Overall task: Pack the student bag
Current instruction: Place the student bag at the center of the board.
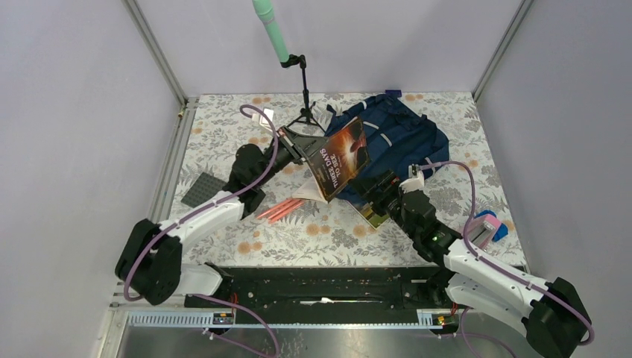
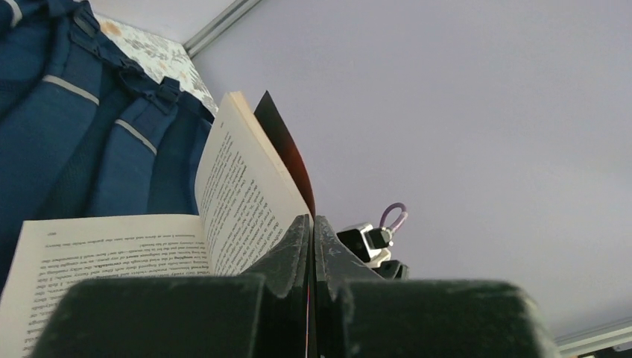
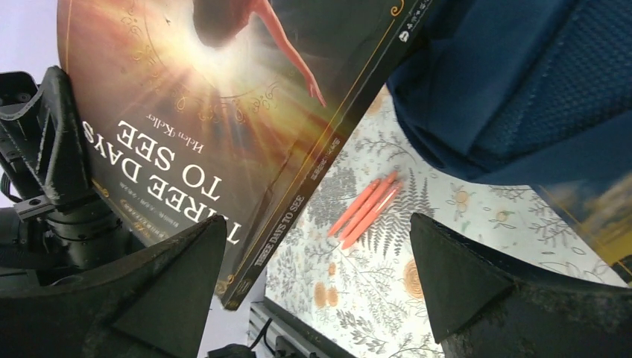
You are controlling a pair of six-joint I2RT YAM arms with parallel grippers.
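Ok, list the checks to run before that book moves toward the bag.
1. Left claw shut on the book: ok.
2. Book closed for packing: not ok; the claw pinches the cover and the pages fan loose beside it.
3. Right claw open and empty: ok.
4. Bag mouth unzipped and facing the book: cannot tell.
5. Pens clear of both arms: ok.
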